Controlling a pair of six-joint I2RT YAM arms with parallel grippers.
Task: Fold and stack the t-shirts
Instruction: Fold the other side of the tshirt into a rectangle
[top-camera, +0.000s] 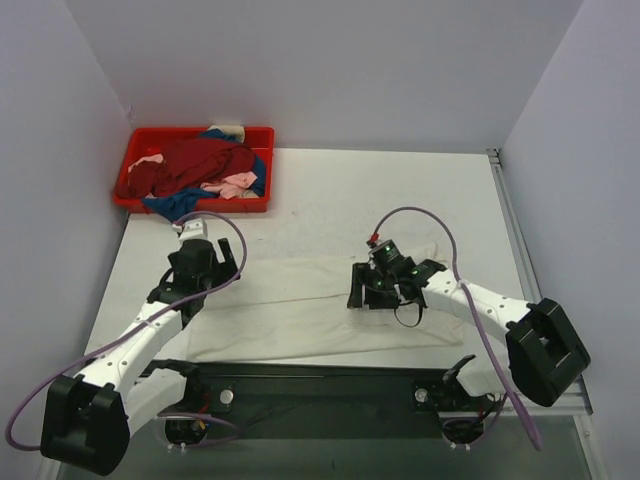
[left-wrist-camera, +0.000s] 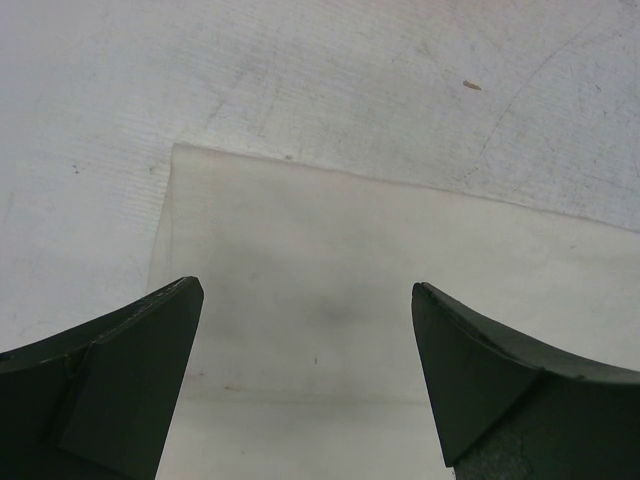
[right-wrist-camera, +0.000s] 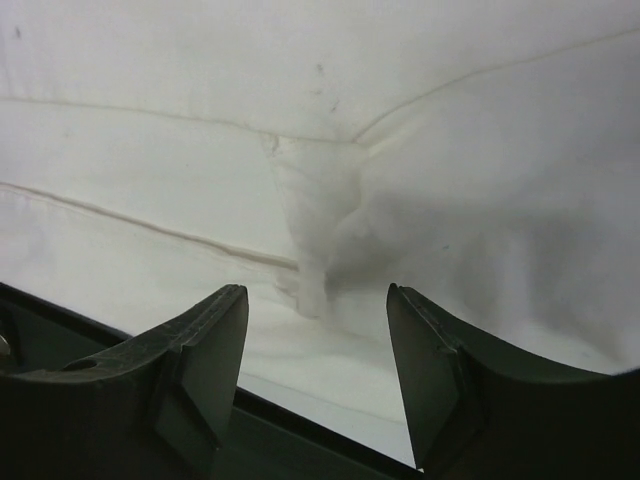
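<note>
A large cream-white t-shirt (top-camera: 300, 310) lies folded into a long flat strip across the table's front. My left gripper (top-camera: 208, 270) is open and empty over the strip's far left corner; the left wrist view shows the open gripper (left-wrist-camera: 308, 300) above the flat cloth (left-wrist-camera: 400, 260). My right gripper (top-camera: 366, 292) is open and empty over the strip's right part. In the right wrist view that gripper (right-wrist-camera: 318, 300) faces a puckered wrinkle (right-wrist-camera: 320, 250). Dark red (top-camera: 200, 160), blue (top-camera: 175, 203) and pale pink (top-camera: 235, 185) shirts lie crumpled in a heap.
The heap fills a red plastic tray (top-camera: 195, 132) at the table's back left corner. A black base rail (top-camera: 320, 385) runs along the front edge, close below the white shirt. Walls stand at the back and both sides.
</note>
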